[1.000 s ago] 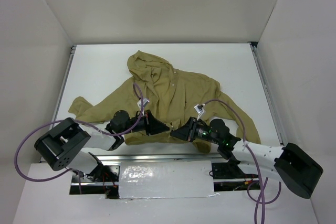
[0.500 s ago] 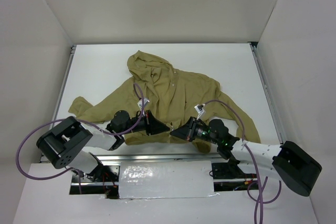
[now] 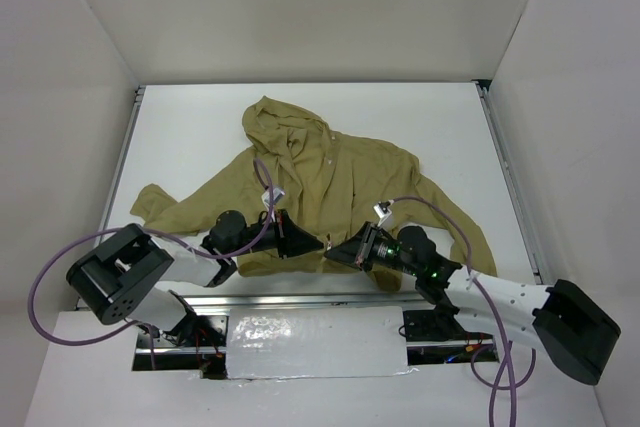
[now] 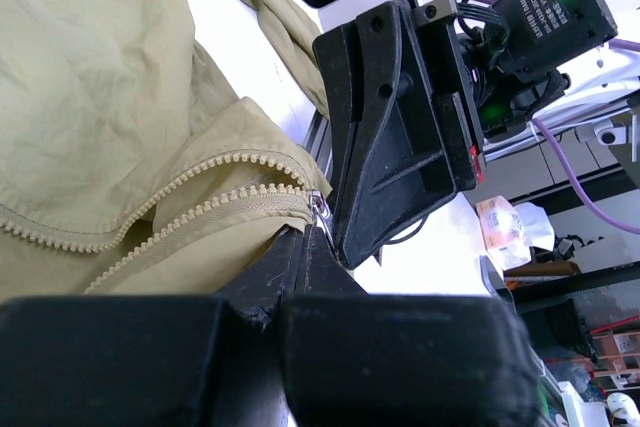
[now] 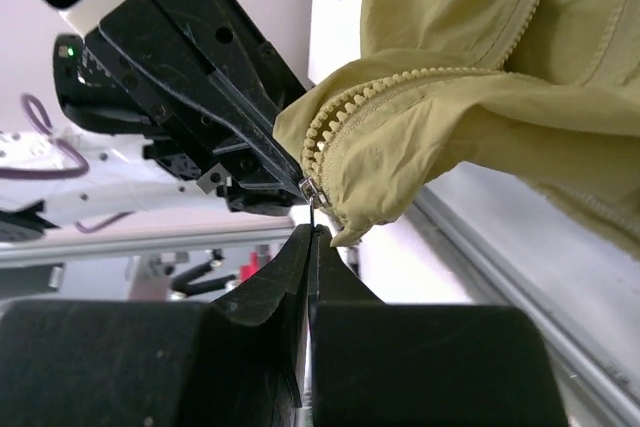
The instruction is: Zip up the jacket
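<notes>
Left wrist: right end effector (image 4: pixel 336 243) beside jacket (image 4: pixel 100 97) hem

Jacket (image 3: pixel 330 182) on table (image 3: pixel 190 137); left tool (image 3: pixel 318 245), right tool (image 3: pixel 333 253) tip-to-tip at near hem.

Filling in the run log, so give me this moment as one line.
left fingers: shut on jacket hem | right fingers: shut on zipper pull | zipper: slider at hem, teeth apart

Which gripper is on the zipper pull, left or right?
The right gripper: its shut fingertips pinch the small metal zipper pull. The left gripper is shut on the jacket hem just beside it.
</notes>
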`<state>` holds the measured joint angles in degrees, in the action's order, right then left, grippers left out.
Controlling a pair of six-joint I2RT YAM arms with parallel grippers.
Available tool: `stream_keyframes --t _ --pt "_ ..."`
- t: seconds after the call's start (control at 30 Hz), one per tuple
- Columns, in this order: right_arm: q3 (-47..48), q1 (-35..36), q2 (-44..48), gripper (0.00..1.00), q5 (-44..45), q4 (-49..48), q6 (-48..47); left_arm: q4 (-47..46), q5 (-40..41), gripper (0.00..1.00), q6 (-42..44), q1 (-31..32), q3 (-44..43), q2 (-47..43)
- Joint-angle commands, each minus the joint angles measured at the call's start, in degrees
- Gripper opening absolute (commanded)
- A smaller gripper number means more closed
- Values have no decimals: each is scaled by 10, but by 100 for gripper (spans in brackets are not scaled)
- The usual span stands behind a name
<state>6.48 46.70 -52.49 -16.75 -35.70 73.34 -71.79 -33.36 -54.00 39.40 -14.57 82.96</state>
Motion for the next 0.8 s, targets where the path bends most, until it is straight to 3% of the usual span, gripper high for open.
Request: stream_keyframes --t 0.0,0.33,0.77 --pt "33 5 12 0 -1 27 64 -29 -14 0 32 -1 7 -18" --pt "54 5 -10 0 -66 -24 195 33 7 0 73 23 9 -60" --pt "171 5 26 0 -9 340 258 77 37 0 100 45 23 -111"
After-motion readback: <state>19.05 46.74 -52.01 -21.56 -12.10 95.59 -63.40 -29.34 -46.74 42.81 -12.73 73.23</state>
